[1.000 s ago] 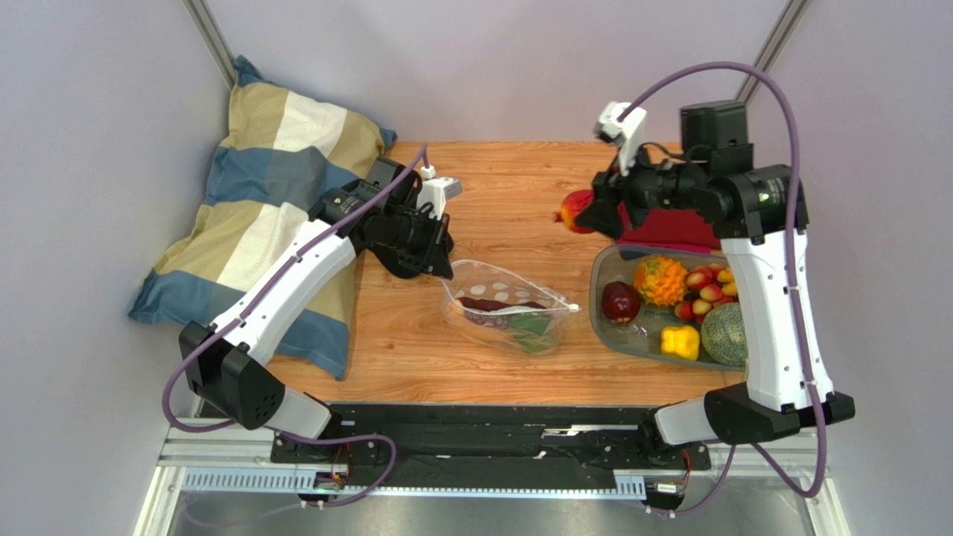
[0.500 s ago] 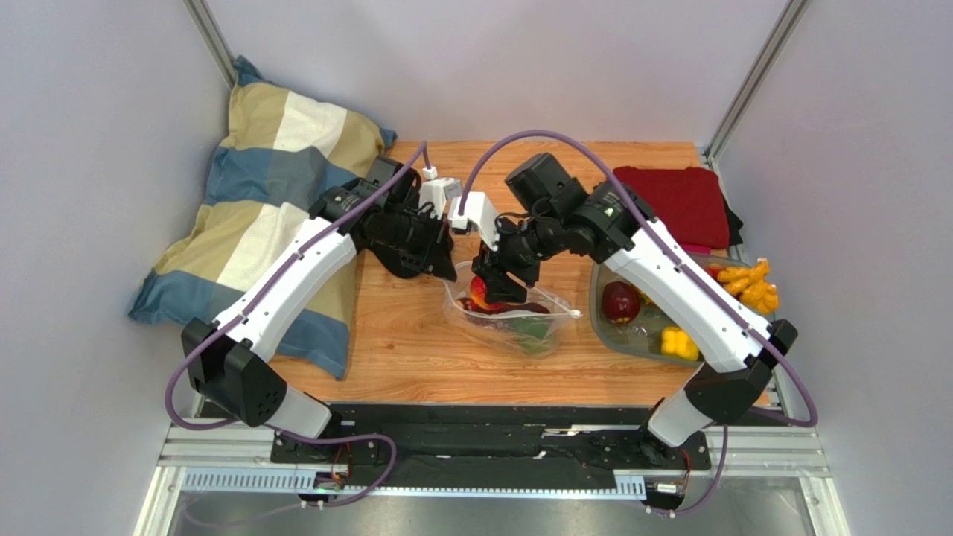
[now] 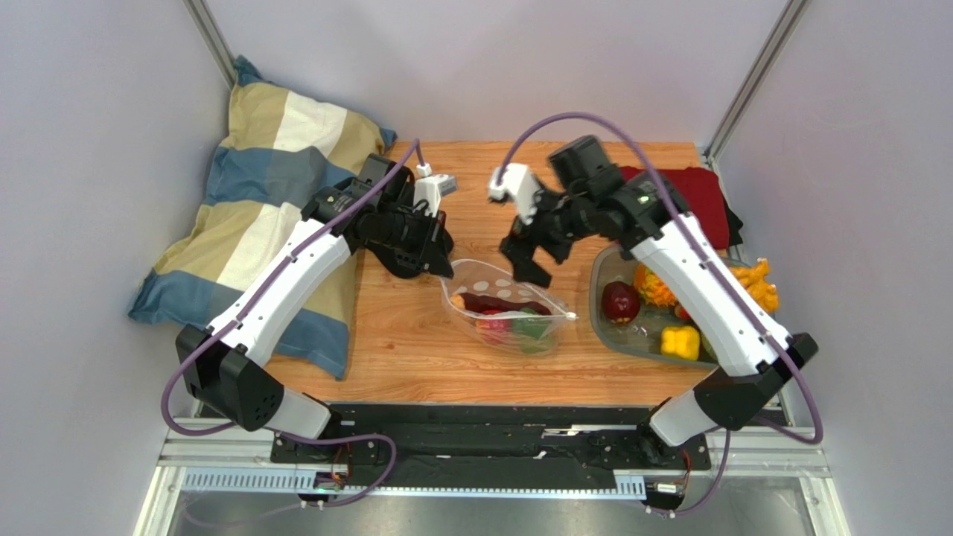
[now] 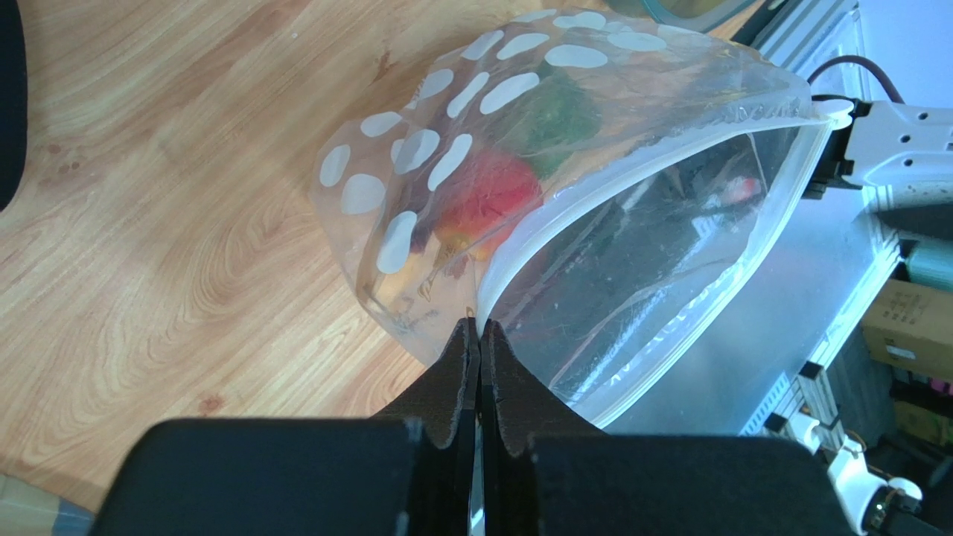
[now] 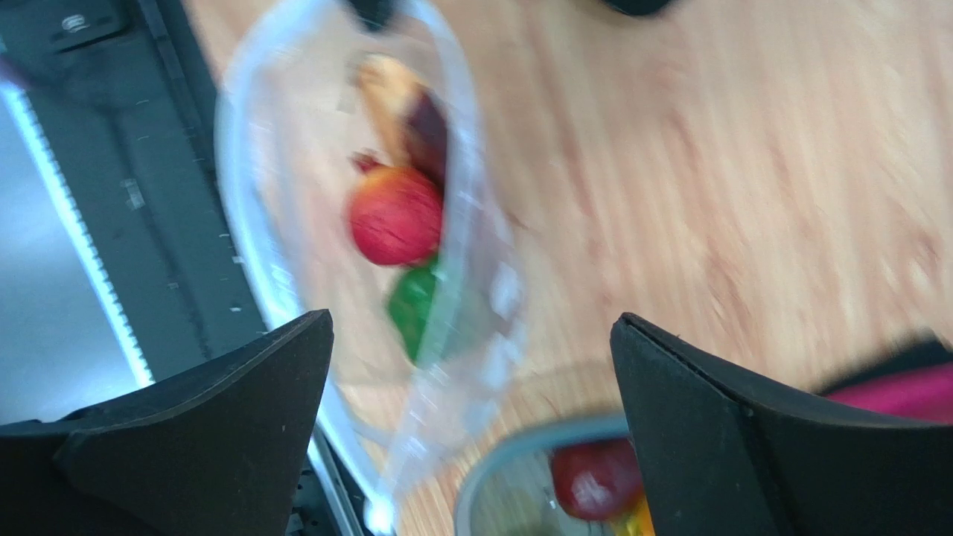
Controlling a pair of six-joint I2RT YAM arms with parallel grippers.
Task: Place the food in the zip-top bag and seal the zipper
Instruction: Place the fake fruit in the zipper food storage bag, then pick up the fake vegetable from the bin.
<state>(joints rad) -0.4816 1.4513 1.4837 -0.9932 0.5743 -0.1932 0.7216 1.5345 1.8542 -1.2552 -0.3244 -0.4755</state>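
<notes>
Some food [image 5: 394, 214] lay inside the zip-top bag [image 3: 509, 307] mid-frame, our left tool [image 4: 479, 335] clamped on its zipper [image 4: 582, 195]. We saw our right tool [image 5: 472, 316] spread apart above.

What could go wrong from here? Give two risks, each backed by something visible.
The left gripper pinches only the thin rim of the zip-top bag; a slip would collapse the open mouth. Several pieces of food wait in the tray; the bag may overfill, so the zipper might not close.

You've got wooden table [image 3: 408, 335], pale grey walls [image 3: 492, 56] around; striped pillow [image 3: 269, 179] off left edge, red cloth [image 3: 703, 199], maybe folded, back right.
</notes>
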